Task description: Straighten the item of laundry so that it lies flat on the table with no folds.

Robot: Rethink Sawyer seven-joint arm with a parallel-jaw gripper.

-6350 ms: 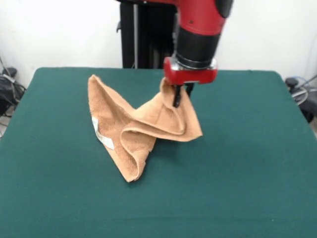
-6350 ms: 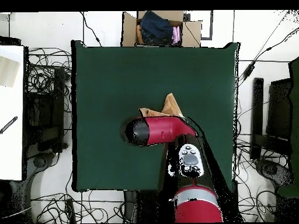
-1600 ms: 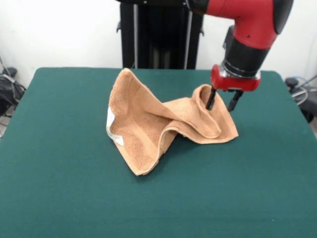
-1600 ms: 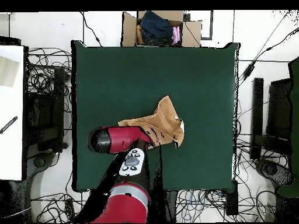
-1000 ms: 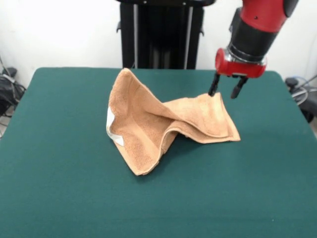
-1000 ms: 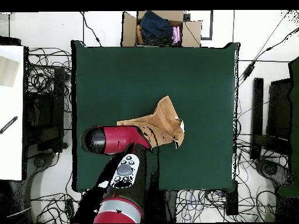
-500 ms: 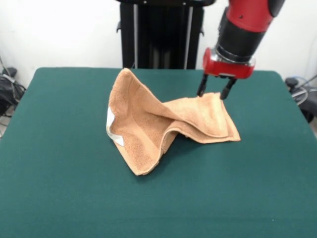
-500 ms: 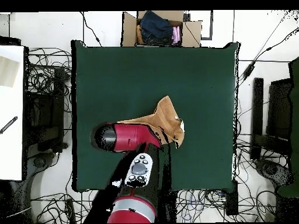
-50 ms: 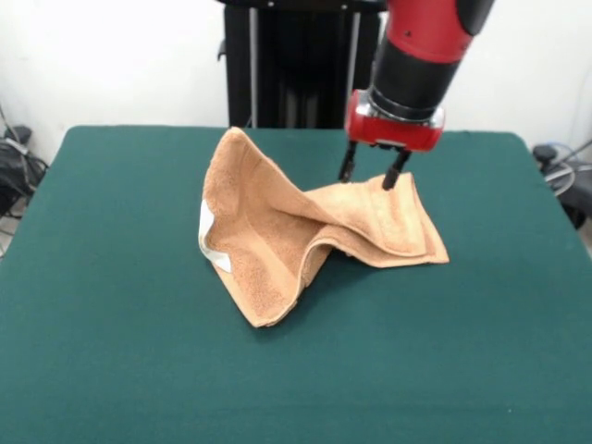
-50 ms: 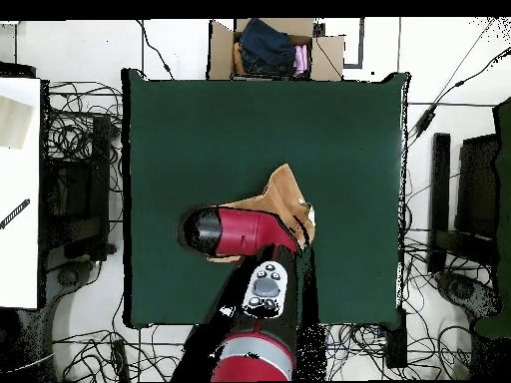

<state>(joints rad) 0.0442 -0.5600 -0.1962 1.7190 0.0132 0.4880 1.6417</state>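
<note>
The towel (image 9: 305, 236) lay crumpled near the middle of the big green table (image 9: 111, 370). It was not flat. One corner stood up like a little hill toward the back on the left side of the front view. From there the cloth ran down to a point near the front. Another part was folded over on itself and stretched out to the right, where it lay low on the table. A white label (image 9: 211, 242) showed on the left edge of the towel.

The gripper (image 9: 372, 176) hung over the folded right part of the towel, close to its back edge. Its two black fingers (image 9: 347, 166) were spread apart and held nothing. The tips looked very near the cloth, but it was hard to tell if they touched it. The red and black arm (image 9: 416, 46) came down from above to the gripper.

In the overhead view, the arm (image 10: 245, 231) covered much of the towel (image 10: 284, 190). Only a tan part stuck out past it, and a small bit of the white label showed at the towel's right edge. The towel sat a little toward the robot's side of the table (image 10: 180, 120), with lots of green cloth all around it.

A cardboard box (image 10: 271, 48) with dark and pink clothes in it stood on the floor past the far edge of the table. Many black cables (image 10: 75, 130) lay on the floor on both sides.
</note>
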